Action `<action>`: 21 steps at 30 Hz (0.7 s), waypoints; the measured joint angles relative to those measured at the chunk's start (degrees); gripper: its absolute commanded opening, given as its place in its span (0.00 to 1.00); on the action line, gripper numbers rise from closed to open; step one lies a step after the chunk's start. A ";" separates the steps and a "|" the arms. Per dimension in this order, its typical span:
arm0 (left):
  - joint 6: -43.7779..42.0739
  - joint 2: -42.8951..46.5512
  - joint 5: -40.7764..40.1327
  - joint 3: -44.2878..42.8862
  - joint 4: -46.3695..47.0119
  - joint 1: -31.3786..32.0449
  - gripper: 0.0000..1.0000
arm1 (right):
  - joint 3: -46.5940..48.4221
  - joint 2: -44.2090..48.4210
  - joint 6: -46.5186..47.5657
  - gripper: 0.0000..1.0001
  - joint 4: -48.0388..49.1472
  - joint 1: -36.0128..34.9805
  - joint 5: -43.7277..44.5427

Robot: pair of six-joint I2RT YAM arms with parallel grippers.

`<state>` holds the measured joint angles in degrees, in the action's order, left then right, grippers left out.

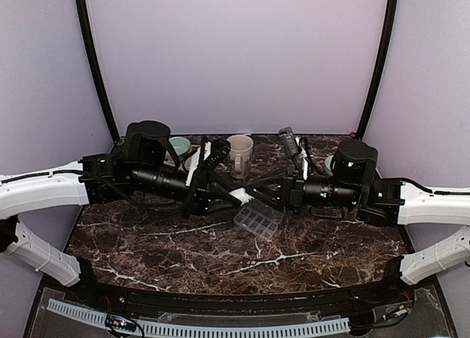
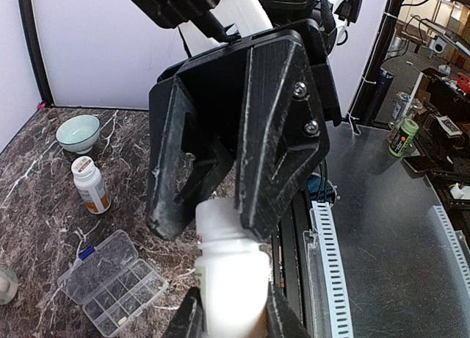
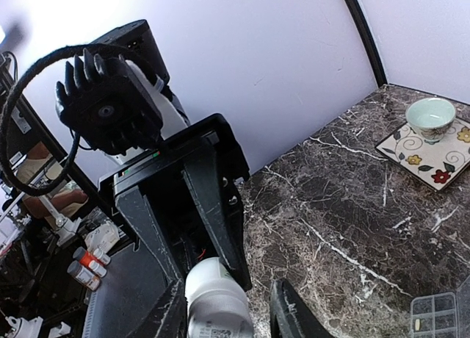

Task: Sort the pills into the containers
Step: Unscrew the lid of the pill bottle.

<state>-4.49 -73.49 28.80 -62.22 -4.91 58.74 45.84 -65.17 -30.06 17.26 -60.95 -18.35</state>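
Observation:
A white pill bottle [image 2: 231, 275] hangs in the air between my two arms over the middle of the marble table [image 1: 183, 250]. My left gripper [image 2: 233, 294] is shut on the bottle's body. My right gripper [image 3: 229, 290] faces it at the bottle's narrower end and stands open, with a clear gap between its right finger [image 3: 290, 312] and the bottle [image 3: 213, 301]. The containers, a clear compartmented organizer tray [image 1: 258, 222], lie on the table just below the grippers. One small pale piece [image 2: 122, 321] sits in a compartment; other pills do not show.
A second white bottle with an orange label [image 2: 90, 185] stands near a pale green bowl [image 2: 78, 132]. A cream mug [image 1: 240, 150] is at the back centre. Another green bowl [image 3: 430, 116] rests on a flowered tile [image 3: 433, 162].

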 measured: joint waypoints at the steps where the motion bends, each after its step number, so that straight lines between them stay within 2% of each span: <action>1: -0.04 0.00 0.00 0.00 -0.02 -0.02 0.00 | 0.00 0.00 -0.04 0.43 0.09 0.07 0.04; 16: -0.87 0.00 -1.81 0.00 -0.02 0.00 0.00 | 0.39 -0.02 -3.23 0.56 0.31 0.22 1.33; 21: -1.53 0.00 -3.85 0.13 0.15 0.00 0.00 | 1.97 -0.09 -6.69 0.57 -2.43 0.22 5.01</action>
<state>-6.02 -73.49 24.95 -62.08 -4.75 58.74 47.81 -65.25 -36.75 14.83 -60.73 -13.34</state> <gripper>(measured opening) 0.221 0.566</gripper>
